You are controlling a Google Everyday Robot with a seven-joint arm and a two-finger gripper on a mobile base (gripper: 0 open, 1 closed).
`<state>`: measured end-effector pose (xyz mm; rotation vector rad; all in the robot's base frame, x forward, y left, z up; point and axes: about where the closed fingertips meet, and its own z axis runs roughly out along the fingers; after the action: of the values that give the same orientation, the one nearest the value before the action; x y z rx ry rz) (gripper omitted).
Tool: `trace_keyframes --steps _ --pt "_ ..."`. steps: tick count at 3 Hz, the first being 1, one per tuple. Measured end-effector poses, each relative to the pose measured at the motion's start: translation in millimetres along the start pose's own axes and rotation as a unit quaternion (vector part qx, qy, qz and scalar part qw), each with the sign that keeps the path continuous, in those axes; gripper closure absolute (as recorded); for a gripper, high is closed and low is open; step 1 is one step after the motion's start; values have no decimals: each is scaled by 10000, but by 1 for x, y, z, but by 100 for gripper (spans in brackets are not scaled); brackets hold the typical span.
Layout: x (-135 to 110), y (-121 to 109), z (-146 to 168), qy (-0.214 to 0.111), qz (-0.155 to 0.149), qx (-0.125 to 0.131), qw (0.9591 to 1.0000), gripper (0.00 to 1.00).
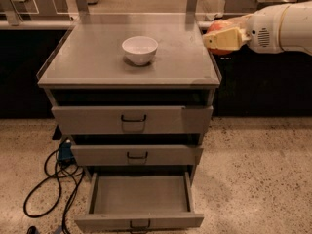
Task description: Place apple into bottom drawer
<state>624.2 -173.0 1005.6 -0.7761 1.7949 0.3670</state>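
My gripper (222,38) is at the upper right, just past the right edge of the cabinet top, held well above the floor. It is shut on the red-orange apple (219,28), which shows between and above the pale fingers (225,38). The bottom drawer (140,199) is pulled out at the foot of the grey cabinet, its shallow tray bare, with a black wire handle (140,224) on its front. The apple is up and to the right of the drawer, far above it.
A white bowl (140,49) stands on the cabinet top (97,57). The two upper drawers (131,119) are shut. Black cables (48,179) and a blue object lie on the speckled floor at the left. Dark counters stand behind.
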Motion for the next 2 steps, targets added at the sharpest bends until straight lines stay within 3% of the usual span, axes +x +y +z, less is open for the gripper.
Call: trace_keyframes --steps 2 --pt "2 4 4 -34 -27 -136 9999 100"
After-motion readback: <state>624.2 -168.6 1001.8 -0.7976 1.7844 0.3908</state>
